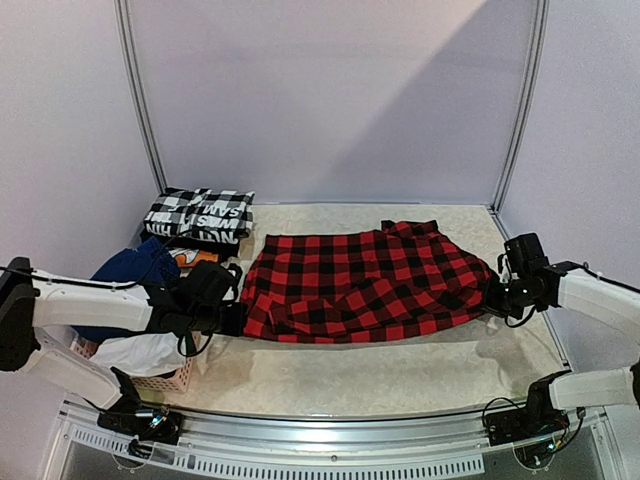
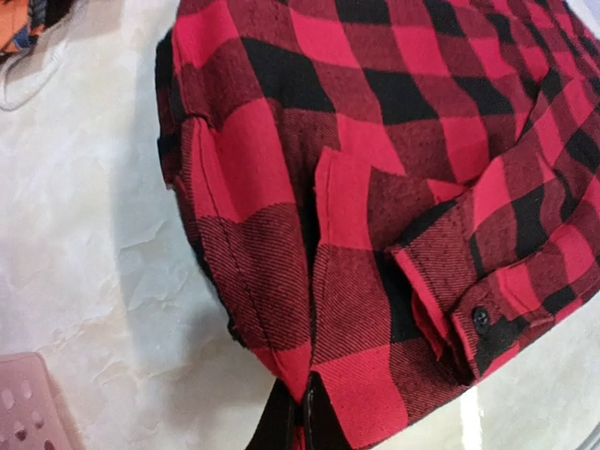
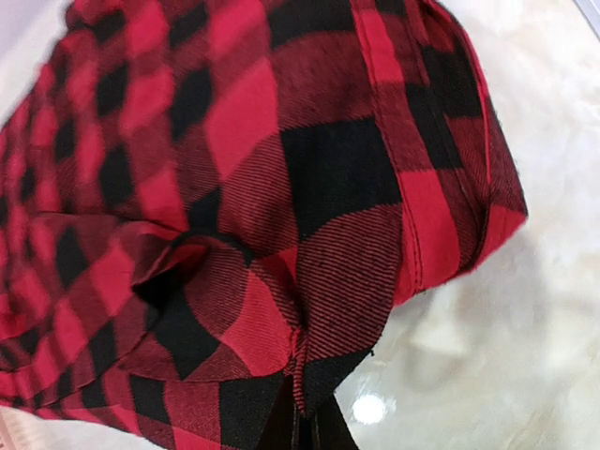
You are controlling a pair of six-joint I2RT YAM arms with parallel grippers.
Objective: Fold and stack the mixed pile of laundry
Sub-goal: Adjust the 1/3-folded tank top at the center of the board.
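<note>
Red-and-black plaid shirt (image 1: 365,285) lies spread on the pale surface (image 1: 400,375), stretched between the two grippers; the left gripper (image 1: 232,318) is pressed together on the shirt's left edge, with a fold of hem pinched between its fingers in the wrist view; the right gripper (image 1: 492,300) likewise pinches the cloth at the shirt's right edge; beyond the left gripper, toward the back wall, a folded black-and-white checked garment (image 1: 200,213) rests on the surface; behind that gripper, partly under its arm, a pink lattice basket (image 1: 165,383) holds a blue garment (image 1: 135,268) and a white garment (image 1: 150,352), both apart from the shirt.
</note>
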